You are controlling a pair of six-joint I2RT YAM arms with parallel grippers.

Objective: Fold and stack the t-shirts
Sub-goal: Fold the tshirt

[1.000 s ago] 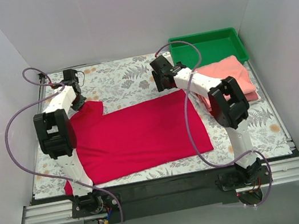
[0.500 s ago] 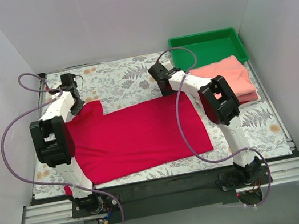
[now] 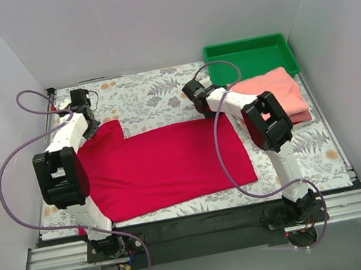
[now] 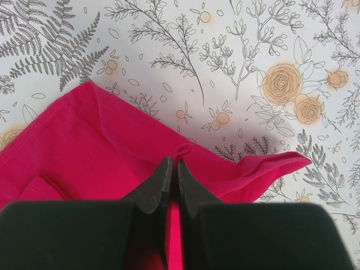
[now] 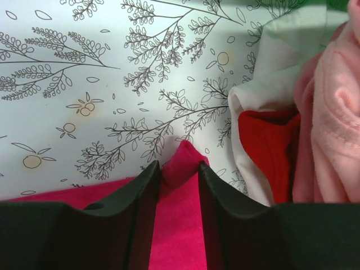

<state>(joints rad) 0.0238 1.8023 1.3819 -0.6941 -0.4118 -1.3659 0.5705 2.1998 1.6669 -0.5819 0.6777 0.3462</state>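
While the crimson-red shirt [image 3: 165, 165] lies flat, its long axis running left to right, its two far corners are what the fold depends on. The left gripper [image 4: 173, 166] is closed nearly tight on a thin fold at the left one. The right gripper [image 5: 179, 167] has a narrow gap, filled by the right corner, which it seems to pinch. Further right, the salmon-pink shirt [image 3: 277, 86] rests folded on the brighter red shirt [image 5: 270, 146]; the green tray [image 3: 251, 59] behind holds no shirt.
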